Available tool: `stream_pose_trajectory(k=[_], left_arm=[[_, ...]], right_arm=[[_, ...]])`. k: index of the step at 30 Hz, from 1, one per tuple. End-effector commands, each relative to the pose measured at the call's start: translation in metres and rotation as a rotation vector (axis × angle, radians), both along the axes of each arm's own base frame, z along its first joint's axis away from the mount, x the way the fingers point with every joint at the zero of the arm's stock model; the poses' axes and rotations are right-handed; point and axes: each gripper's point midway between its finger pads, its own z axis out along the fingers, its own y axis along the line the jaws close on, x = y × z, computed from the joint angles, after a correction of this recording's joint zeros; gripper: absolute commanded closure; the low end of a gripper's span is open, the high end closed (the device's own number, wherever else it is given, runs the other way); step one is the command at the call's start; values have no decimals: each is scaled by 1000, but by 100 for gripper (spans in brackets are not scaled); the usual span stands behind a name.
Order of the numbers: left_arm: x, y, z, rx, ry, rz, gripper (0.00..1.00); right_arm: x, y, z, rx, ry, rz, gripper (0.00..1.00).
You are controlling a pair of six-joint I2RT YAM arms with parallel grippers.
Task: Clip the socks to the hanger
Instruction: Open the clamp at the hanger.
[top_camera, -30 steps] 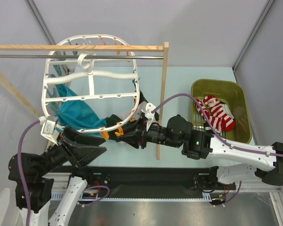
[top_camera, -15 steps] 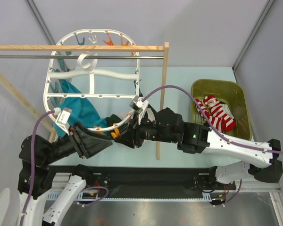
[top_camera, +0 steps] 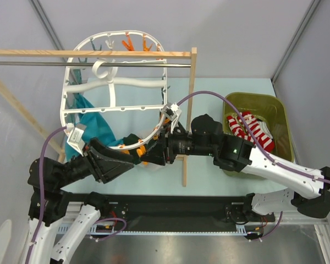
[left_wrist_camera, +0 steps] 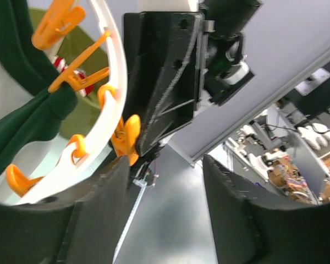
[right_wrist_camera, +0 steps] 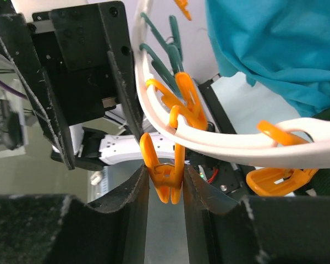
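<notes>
Orange clip-opening step: pinching a clip point(right_wrist_camera: 166, 184) on the hanger point(top_camera: 115, 109) with the right gripper point(right_wrist_camera: 165, 171), left gripper point(left_wrist_camera: 166, 162) spread, seemingly empty. Next, fetch a sock point(top_camera: 253, 132).

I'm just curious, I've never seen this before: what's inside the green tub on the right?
Red-and-white striped socks lie in the green tub. The right arm covers its near edge, so anything lying there is hidden.

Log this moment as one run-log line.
right gripper: shut on orange clip | left gripper: open | socks: in green bin | hanger: on rod
</notes>
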Motion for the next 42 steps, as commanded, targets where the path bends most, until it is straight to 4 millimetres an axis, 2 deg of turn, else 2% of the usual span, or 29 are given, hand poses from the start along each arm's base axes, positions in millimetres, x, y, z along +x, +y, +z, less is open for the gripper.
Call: stream_pose_trajectory(k=[1, 4, 8, 9, 11, 12, 14, 18, 19, 22, 24, 28, 31, 33, 34, 37, 42], left_arm=[[1, -4, 9, -51, -26, -27, 36], [10, -6, 2, -61, 8, -16, 35], [16, -1, 8, -70, 6, 47, 28], [20, 2, 2, -40, 16, 82, 27], [24, 2, 3, -52, 26, 99, 25], [23, 2, 9, -78, 1, 88, 26], [25, -1, 4, -94, 25, 71, 33], [30, 5, 4, -69, 28, 140, 39], [27, 8, 11, -75, 11, 154, 36], [23, 19, 21, -80, -46, 221, 23], [14, 19, 28, -102, -72, 196, 22], [19, 13, 12, -79, 15, 172, 43], [21, 17, 10, -100, 36, 201, 46], [17, 15, 18, -136, 30, 173, 46], [19, 14, 18, -140, 38, 173, 45], [24, 12, 13, -132, 68, 174, 33], [30, 13, 7, -133, 96, 194, 30]], right_arm=[[-20, -13, 45, 119, 45, 97, 100], [-24, -13, 50, 140, 61, 127, 100], [-27, -9, 54, 162, 85, 159, 100], [-28, -8, 53, 164, 91, 162, 100], [-29, -6, 56, 187, 108, 174, 100], [-29, -5, 56, 193, 114, 176, 100], [-29, -2, 54, 201, 135, 185, 100], [-30, 5, 51, 211, 168, 197, 100], [-29, 5, 56, 235, 156, 196, 100], [-24, 7, 54, 247, 161, 174, 100], [-24, 9, 52, 252, 183, 188, 100], [-25, 15, 54, 273, 194, 206, 100], [-25, 20, 53, 270, 194, 210, 100], [-24, 21, 51, 266, 196, 208, 100], [-24, 22, 50, 265, 200, 209, 100], [-25, 23, 47, 257, 201, 217, 100], [-28, 23, 47, 253, 192, 237, 100]])
